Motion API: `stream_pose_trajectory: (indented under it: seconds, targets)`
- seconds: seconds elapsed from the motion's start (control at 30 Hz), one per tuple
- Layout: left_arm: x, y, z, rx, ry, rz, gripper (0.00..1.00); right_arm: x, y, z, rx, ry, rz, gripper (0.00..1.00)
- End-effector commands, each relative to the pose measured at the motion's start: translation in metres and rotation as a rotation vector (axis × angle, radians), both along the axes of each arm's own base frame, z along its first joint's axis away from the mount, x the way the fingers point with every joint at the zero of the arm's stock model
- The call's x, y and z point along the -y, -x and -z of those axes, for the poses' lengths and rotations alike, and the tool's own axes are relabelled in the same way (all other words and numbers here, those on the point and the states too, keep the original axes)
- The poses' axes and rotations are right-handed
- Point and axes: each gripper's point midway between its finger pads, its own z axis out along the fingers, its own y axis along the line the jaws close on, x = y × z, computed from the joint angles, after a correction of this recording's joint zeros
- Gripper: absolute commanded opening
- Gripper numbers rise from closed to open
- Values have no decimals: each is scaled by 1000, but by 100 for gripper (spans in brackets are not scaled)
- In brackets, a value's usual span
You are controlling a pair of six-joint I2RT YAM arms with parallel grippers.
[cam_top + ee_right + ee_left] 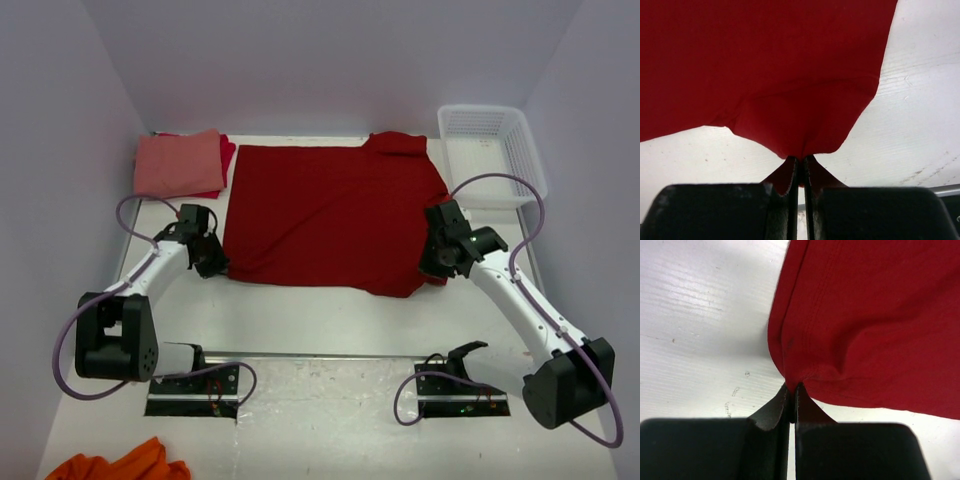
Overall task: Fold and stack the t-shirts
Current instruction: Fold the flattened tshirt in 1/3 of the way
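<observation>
Dark red t-shirt [330,210] lies spread flat in the middle of the worktop [330,320], both near corners pinched. The left gripper [792,395] is clamped on the near-left hem corner and the right gripper [802,160] on the near-right, apparently ready to carry that edge far for a fold. A folded salmon-pink shirt [178,163] sits far left atop a brighter red one [227,158].

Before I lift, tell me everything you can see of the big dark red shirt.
The dark red shirt is soft cloth, spread mostly flat in a rough rectangle on the white table, with a sleeve poking out at its far right corner. Stitched seam lines run near its edge in the left wrist view. The left gripper is shut on its near left corner, the right gripper on its near right corner, each puckering the cloth. No neck label shows.
</observation>
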Motion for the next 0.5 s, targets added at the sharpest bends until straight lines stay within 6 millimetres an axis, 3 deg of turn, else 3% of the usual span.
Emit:
stream_pose_trajectory:
  seconds: [0.0, 0.23, 0.47]
  targets:
    - [-1, -17, -19, 74, -13, 15, 0, -2, -7, -15, 53, -28, 25, 0]
    - [-2, 0, -34, 95, -8, 6, 0, 6, 14, -28, 78, -41, 43, 0]
    - [0, 29, -49, 101, 23, -32, 0, 11, 47, -42, 91, -82, 47, 0]
